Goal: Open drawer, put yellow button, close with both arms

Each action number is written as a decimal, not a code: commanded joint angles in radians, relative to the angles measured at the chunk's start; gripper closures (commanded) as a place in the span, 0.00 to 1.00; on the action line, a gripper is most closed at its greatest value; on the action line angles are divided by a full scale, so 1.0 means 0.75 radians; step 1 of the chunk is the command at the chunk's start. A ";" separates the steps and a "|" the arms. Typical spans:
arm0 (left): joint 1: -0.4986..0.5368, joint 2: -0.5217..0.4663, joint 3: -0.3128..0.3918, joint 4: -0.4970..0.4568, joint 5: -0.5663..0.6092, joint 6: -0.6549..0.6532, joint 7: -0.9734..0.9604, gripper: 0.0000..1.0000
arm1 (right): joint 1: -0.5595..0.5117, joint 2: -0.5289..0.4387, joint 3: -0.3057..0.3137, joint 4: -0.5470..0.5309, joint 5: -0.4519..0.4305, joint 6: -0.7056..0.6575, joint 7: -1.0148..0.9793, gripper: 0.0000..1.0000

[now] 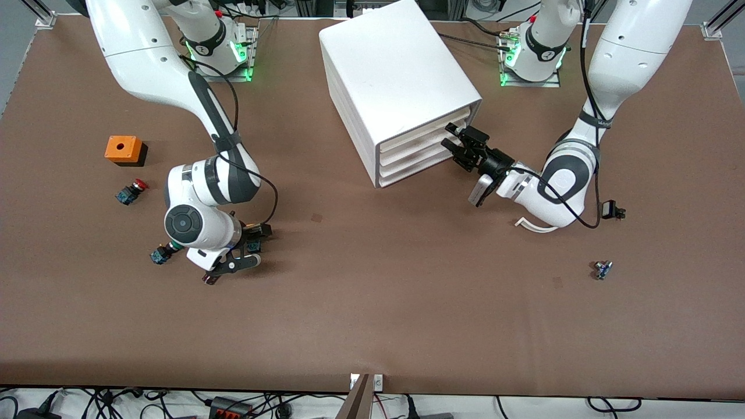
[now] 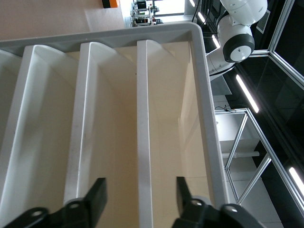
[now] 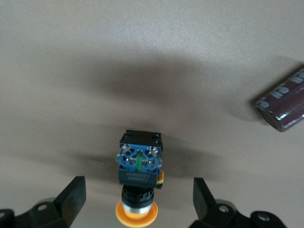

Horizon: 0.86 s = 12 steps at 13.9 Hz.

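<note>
The yellow button (image 3: pixel 137 192) lies on its side on the table (image 1: pixel 372 302), at about 8 o'clock from the table's middle on the front view's clock face. In the right wrist view its blue base faces you and its yellow-orange cap points back toward the wrist.

Your right gripper (image 1: pixel 233 265) hangs low over it. The jaws are wide, with one finger on each side of the button and clear space between each finger and the button.

The drawer (image 1: pixel 422 135) is shut, level with the three below it in the white cabinet (image 1: pixel 390 70), which stands at about 12 o'clock from the table's middle.

Your left gripper (image 1: pixel 454 139) is at the cabinet's front, up by that drawer. Its jaws are partly apart, and the left wrist view shows them straddling the front lip next to the cabinet's top wall. There is a gap on both sides, so nothing is clamped.

Around the button:
- A second blue-based button (image 1: pixel 158 255) sits just beside the right arm's wrist.
- A red-capped button (image 1: pixel 131 192) lies at about 10 o'clock from the yellow button.
- An orange box (image 1: pixel 123 149) lies farther from the front camera than the red-capped one.

A small loose part (image 1: pixel 603 269) lies at about 4 o'clock from the table's middle.
</note>
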 commanded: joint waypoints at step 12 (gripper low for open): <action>-0.062 -0.012 0.003 -0.110 -0.116 0.020 0.027 0.96 | 0.018 0.051 -0.006 0.030 0.020 0.052 0.001 0.31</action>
